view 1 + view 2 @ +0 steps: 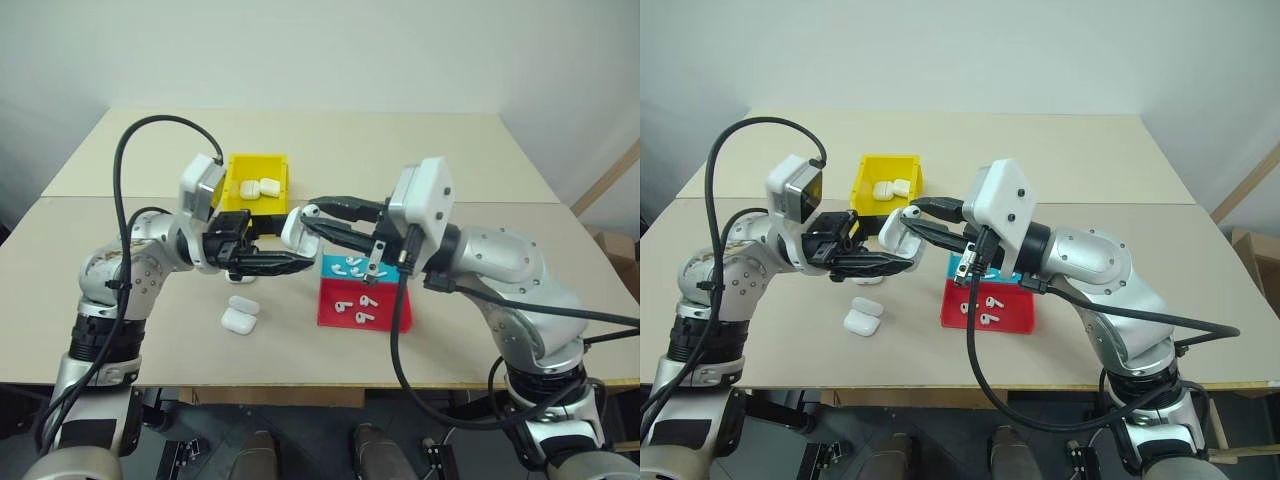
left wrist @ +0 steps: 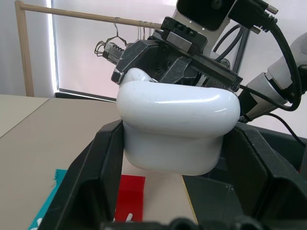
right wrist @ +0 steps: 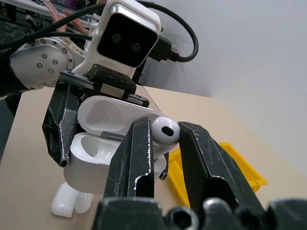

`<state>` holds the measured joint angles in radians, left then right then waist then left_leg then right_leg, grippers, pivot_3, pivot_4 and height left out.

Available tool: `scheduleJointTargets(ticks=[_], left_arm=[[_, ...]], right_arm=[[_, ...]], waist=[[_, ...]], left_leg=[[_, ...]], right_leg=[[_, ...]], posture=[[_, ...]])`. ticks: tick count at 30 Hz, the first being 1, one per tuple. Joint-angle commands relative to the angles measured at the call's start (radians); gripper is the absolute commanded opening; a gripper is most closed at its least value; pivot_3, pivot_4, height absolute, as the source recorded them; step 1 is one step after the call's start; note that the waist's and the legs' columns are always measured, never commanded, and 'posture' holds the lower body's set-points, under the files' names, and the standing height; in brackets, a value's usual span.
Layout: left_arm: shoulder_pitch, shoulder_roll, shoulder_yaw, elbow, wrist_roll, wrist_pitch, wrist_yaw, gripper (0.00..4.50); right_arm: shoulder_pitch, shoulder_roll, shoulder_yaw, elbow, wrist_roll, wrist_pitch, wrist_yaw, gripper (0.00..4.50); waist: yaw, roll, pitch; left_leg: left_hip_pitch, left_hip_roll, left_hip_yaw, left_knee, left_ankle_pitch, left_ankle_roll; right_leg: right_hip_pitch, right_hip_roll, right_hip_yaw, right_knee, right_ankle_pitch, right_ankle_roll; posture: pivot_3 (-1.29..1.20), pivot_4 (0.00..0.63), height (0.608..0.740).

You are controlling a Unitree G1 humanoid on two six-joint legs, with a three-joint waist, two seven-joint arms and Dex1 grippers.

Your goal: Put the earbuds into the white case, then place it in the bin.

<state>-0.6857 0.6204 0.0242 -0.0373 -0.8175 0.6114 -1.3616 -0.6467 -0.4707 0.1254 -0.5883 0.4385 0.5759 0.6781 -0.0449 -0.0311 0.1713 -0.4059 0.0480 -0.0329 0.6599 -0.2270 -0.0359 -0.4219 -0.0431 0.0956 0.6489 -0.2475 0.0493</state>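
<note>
With the left gripper (image 1: 290, 262) clenching the open white case (image 1: 298, 229) above the worktop (image 1: 400, 150), the right gripper (image 3: 165, 139) is pinching an earbud (image 3: 165, 130), probably needing stem-first alignment over the socket.

The case (image 3: 103, 143) and earbud (image 3: 164, 132) are glossy white. The bin (image 1: 258, 178) is yellow, the tray (image 1: 375, 310) red with a blue end, the table (image 1: 400, 150) beige, the fingers (image 3: 132, 158) black.

Lab — table with a bin, a tray and cases on it, blank white walls.
</note>
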Motion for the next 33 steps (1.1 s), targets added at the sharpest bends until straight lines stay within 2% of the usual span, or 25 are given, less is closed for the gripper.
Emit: scheduleJointTargets(ticks=[1, 3, 14, 20, 23, 25, 27, 30, 32, 33], left_arm=[[-0.028, -0.004, 0.039, -0.024, -0.018, -0.014, 0.000, 2.80], [-0.026, -0.006, 0.039, -0.025, -0.017, -0.016, 0.002, 2.80], [-0.029, -0.016, 0.040, -0.015, -0.004, -0.022, -0.001, 2.80], [-0.027, -0.005, 0.048, -0.002, 0.009, -0.029, -0.005, 2.80], [-0.019, 0.013, 0.066, -0.003, 0.011, -0.027, -0.009, 2.80], [-0.007, 0.019, 0.076, -0.018, 0.006, -0.023, -0.006, 2.80], [0.009, 0.020, 0.084, -0.039, 0.000, -0.021, 0.004, 2.80], [0.034, 0.014, 0.099, -0.069, -0.005, -0.021, 0.030, 2.80], [0.049, 0.013, 0.107, -0.087, -0.011, -0.017, 0.042, 2.80], [0.063, 0.014, 0.112, -0.103, -0.016, -0.014, 0.050, 2.80]], right_arm=[[0.015, -0.025, 0.006, -0.010, -0.015, -0.029, 0.023, 0.61], [0.018, -0.031, 0.007, -0.014, -0.003, -0.034, 0.036, 0.61], [0.008, -0.040, -0.002, -0.015, 0.010, -0.031, 0.048, 4.42], [-0.023, -0.074, -0.128, 0.006, 0.149, 0.025, 0.079, 4.47], [-0.094, -0.183, -0.173, 0.129, 0.184, 0.052, 0.187, 4.47], [-0.172, -0.284, -0.116, 0.263, 0.139, 0.060, 0.300, 4.47], [-0.250, -0.358, 0.017, 0.425, -0.011, -0.039, 0.416, 4.47], [-0.360, -0.363, 0.159, 0.643, -0.171, -0.186, 0.543, 3.91], [-0.416, -0.330, 0.211, 0.770, -0.241, -0.289, 0.605, 3.30], [-0.452, -0.300, 0.247, 0.855, -0.282, -0.354, 0.640, 3.30]], waist=[[0.000, 0.000, 0.000], [0.000, 0.000, 0.000], [0.001, 0.000, 0.000], [0.001, 0.000, 0.000], [0.001, 0.000, 0.000], [0.001, 0.000, 0.000], [-0.002, 0.000, 0.000], [-0.010, 0.000, 0.000], [-0.010, 0.001, 0.001], [-0.013, 0.001, 0.001]], left_leg=[[0.000, 0.000, 0.000, 0.000, 0.000, 0.000], [0.000, 0.000, 0.000, 0.000, 0.000, 0.000], [0.000, 0.000, 0.000, 0.000, 0.000, 0.000], [0.000, 0.000, 0.000, 0.000, 0.000, 0.000], [0.000, 0.000, 0.000, 0.000, 0.000, 0.000], [0.000, 0.000, 0.000, 0.000, 0.000, 0.000], [0.001, 0.000, 0.000, 0.000, 0.000, 0.000], [0.002, 0.000, 0.002, -0.001, 0.000, 0.000], [0.001, 0.000, 0.002, -0.001, 0.000, 0.000], [0.001, 0.000, 0.002, -0.001, 0.000, 0.000]], right_leg=[[0.000, 0.000, 0.000, 0.000, 0.000, 0.000], [0.000, 0.000, 0.000, 0.000, 0.000, 0.000], [0.000, 0.000, 0.000, 0.000, 0.000, 0.000], [0.000, 0.000, 0.000, 0.000, 0.000, 0.000], [0.001, 0.000, 0.000, 0.000, 0.000, 0.000], [0.000, 0.000, 0.000, 0.000, 0.000, 0.000], [0.001, 0.000, 0.000, -0.001, 0.000, 0.000], [0.001, 0.000, 0.001, -0.001, 0.000, 0.000], [0.000, 0.000, 0.001, -0.001, 0.000, 0.000], [-0.001, 0.000, 0.001, -0.001, 0.000, 0.000]], posture=[[0.00, 0.150, 0.740], [0.00, 0.150, 0.740], [0.00, 0.150, 0.740], [0.00, 0.150, 0.740], [0.00, 0.150, 0.740], [0.00, 0.150, 0.740], [0.00, 0.150, 0.740], [0.00, 0.150, 0.740], [0.00, 0.150, 0.740], [0.00, 0.150, 0.740]])
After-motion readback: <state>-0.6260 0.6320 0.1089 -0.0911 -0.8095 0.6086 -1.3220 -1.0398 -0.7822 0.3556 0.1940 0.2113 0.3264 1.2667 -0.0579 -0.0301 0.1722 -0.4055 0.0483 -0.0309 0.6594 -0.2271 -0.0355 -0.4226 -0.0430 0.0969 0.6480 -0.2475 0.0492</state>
